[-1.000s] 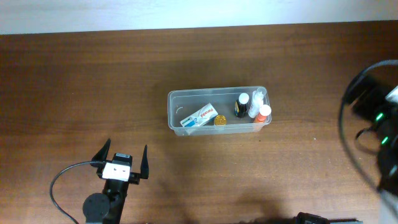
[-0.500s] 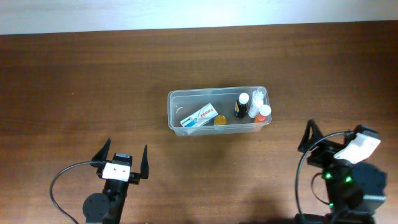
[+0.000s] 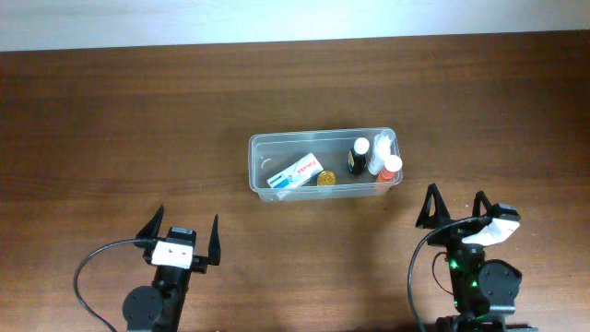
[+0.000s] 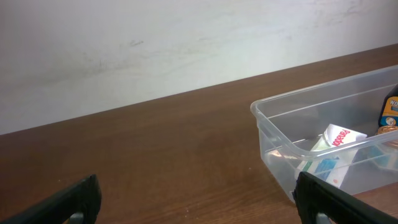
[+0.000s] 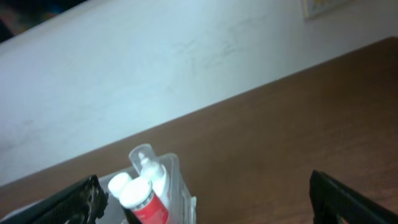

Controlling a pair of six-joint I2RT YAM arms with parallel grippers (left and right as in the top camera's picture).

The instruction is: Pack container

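Observation:
The clear rectangular container (image 3: 256, 148) sits at the table's middle. It holds a white and blue box (image 3: 295, 172), a small gold-lidded jar (image 3: 326, 178), a dark bottle (image 3: 358, 155), a clear bottle (image 3: 381, 146) and a red bottle with a white cap (image 3: 391, 168). My left gripper (image 3: 186, 231) is open and empty near the front left, well short of the container (image 4: 280, 143). My right gripper (image 3: 454, 206) is open and empty at the front right, just off the container's right end (image 5: 177, 186), with the red bottle (image 5: 142, 202) and clear bottle (image 5: 149, 168) close ahead.
The brown wooden table (image 3: 120, 120) runs to a pale wall (image 3: 277, 18) at the back. A black cable (image 3: 92, 267) loops beside my left arm at the front edge.
My right arm has swung in from the far right edge to the front right, settling with its gripper open near the container's right end. The left arm has not moved.

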